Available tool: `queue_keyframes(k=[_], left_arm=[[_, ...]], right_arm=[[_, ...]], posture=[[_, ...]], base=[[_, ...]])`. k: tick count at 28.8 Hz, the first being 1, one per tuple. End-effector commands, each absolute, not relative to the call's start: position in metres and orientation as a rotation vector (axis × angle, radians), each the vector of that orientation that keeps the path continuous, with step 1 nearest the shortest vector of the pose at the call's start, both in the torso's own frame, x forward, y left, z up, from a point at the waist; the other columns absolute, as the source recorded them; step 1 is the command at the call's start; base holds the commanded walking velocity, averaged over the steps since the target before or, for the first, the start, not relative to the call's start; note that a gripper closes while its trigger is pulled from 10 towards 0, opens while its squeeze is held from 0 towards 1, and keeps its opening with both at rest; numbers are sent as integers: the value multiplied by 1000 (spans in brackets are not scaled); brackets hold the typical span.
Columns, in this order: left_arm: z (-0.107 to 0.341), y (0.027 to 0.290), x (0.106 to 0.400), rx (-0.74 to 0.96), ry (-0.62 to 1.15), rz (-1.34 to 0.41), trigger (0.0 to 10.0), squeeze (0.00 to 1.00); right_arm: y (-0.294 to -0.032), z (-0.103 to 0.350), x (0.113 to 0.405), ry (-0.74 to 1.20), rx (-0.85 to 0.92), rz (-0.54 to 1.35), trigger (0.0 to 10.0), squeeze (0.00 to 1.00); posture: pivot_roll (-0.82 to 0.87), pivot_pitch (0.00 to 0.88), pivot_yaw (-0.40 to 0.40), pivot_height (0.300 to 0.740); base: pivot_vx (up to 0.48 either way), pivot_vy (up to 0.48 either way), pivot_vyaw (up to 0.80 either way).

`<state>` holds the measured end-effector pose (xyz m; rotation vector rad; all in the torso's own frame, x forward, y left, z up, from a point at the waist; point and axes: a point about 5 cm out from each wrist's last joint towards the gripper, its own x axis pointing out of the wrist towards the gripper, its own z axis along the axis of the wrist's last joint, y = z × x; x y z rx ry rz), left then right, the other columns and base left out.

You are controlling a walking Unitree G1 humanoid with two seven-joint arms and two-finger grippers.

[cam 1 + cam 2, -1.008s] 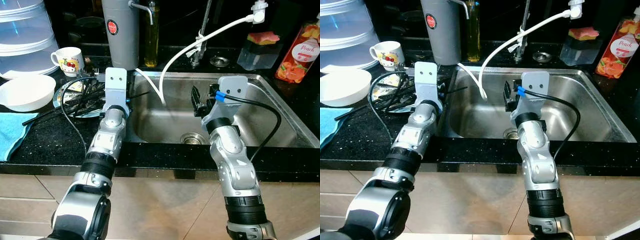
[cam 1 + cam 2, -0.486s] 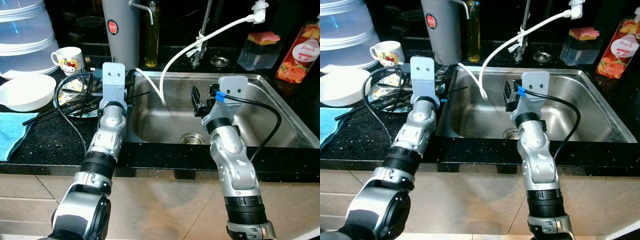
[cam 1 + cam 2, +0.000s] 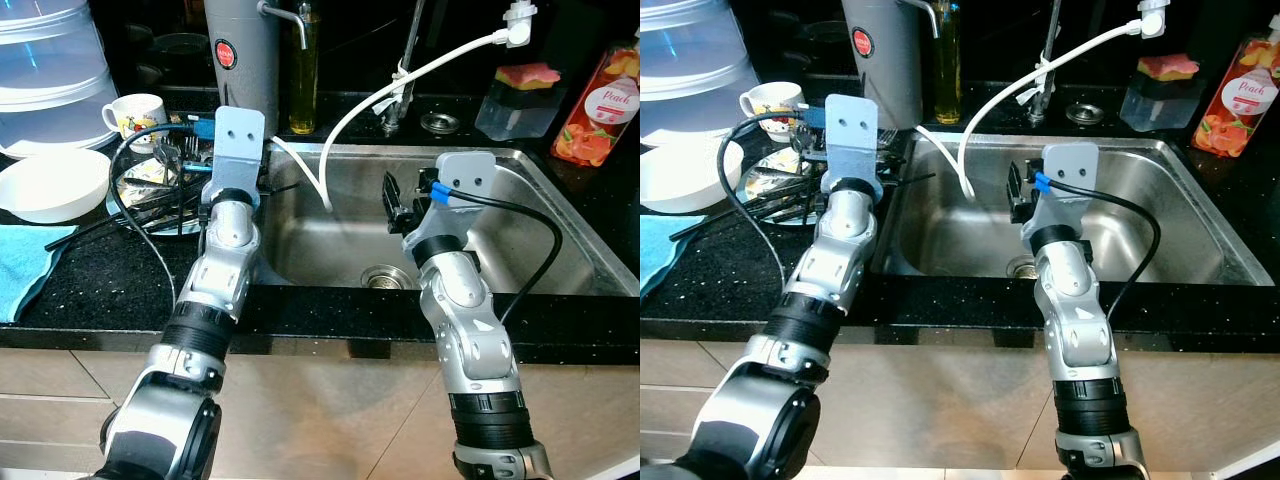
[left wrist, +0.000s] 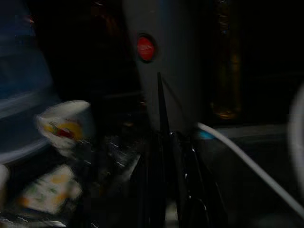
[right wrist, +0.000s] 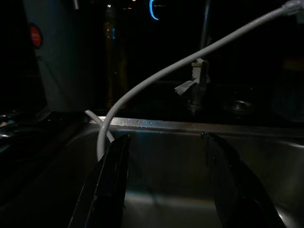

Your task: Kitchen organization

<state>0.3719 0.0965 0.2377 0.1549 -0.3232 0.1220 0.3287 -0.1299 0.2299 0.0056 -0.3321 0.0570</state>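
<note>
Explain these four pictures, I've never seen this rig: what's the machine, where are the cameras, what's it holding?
It is a humanoid robot at a kitchen counter, with two silver arms that each end in a two-fingered black claw. The two wide pictures come from a stereo camera in its head, looking down, and both show the same scene. The two dark pictures come from cameras on the wrists, each looking along its own claw.

The left claw is by the black chopsticks piled on a plate left of the sink, pointing at the grey flask. That picture is too dark to tell whether it holds anything. The right claw hangs open and empty over the sink.

Also on the counter are a white bowl, a mug and a blue cloth. A white hose droops into the sink.
</note>
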Motion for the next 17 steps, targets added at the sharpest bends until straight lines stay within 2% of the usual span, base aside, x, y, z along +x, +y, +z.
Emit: queue_keyframes(k=[1, 7, 12, 17], left_arm=[[235, 84, 366, 129, -303, 44, 10000, 0], [239, 70, 347, 131, -338, -75, 10000, 0], [242, 56, 328, 109, -347, -255, 10000, 0], [241, 54, 340, 8, -145, -417, 10000, 0]], right_arm=[[-132, 230, 327, -336, 9, 53, 10000, 0], [-139, 230, 328, -335, -7, 36, 10000, 0], [-153, 236, 331, -344, -48, 38, 10000, 0], [-176, 238, 331, -312, -141, 39, 10000, 0]], posture=[[72, 26, 25, 740], [78, 30, 26, 740], [78, 30, 26, 740], [73, 32, 25, 740]], base=[[0, 0, 0], [0, 0, 0], [0, 0, 0], [0, 0, 0]])
